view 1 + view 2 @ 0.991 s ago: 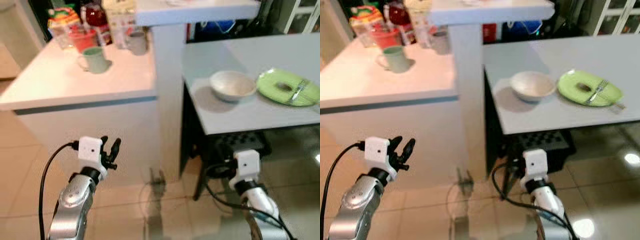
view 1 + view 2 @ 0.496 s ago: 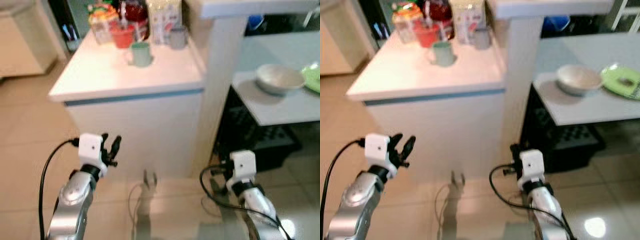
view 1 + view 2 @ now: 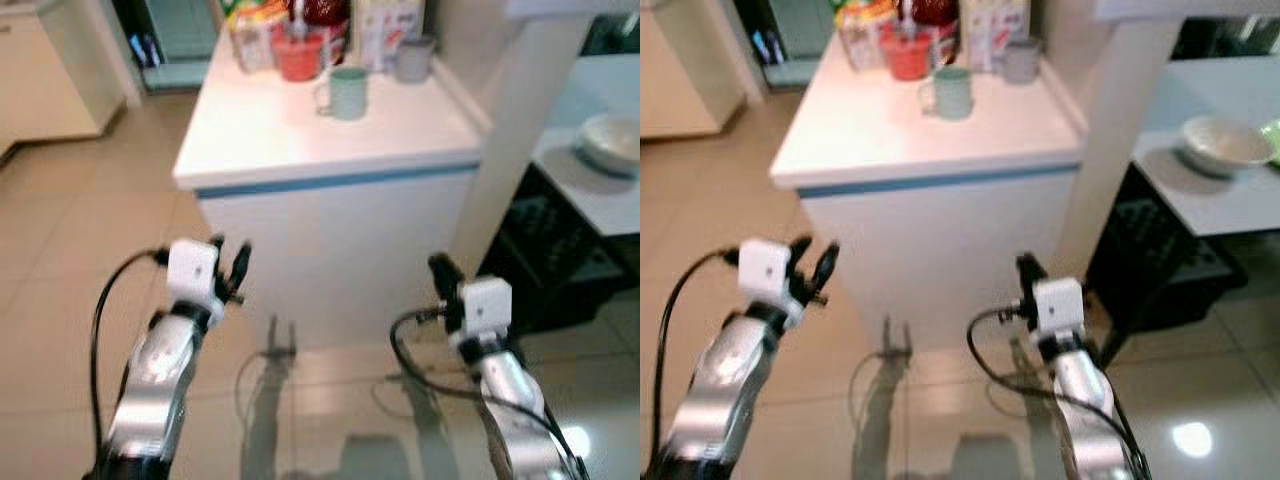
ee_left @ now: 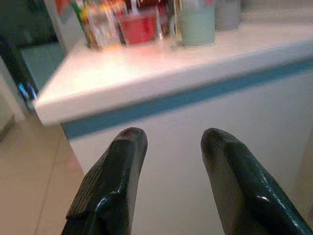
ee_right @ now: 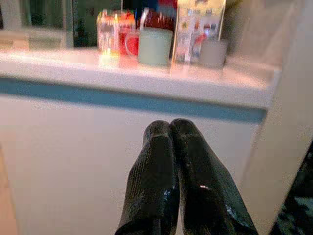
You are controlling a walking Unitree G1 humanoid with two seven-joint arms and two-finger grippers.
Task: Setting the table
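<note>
A pale green mug [image 3: 345, 92] stands on the white counter [image 3: 300, 140], with a red cup [image 3: 299, 58] and a grey cup [image 3: 411, 60] behind it. A white bowl [image 3: 612, 142] sits on the grey table [image 3: 590, 195] at the right. My left gripper [image 3: 233, 272] is open, held low in front of the counter's white front panel, nothing between its fingers [image 4: 117, 171]. My right gripper [image 3: 441, 272] is shut and empty, also low before the counter, its fingers [image 5: 168, 166] pressed together.
Bottles and cartons [image 3: 375, 25] crowd the counter's back edge. A white pillar [image 3: 520, 150] stands between the counter and the table. A black crate [image 3: 545, 260] lies under the table. Beige tiled floor [image 3: 70, 250] spreads to the left, with a white cabinet [image 3: 50, 70] beyond.
The whole picture has shifted right: the camera turned left, so the counter sits central and the table and bowl slid to the right edge; the green plate has almost left the view. Both grippers keep their states.
</note>
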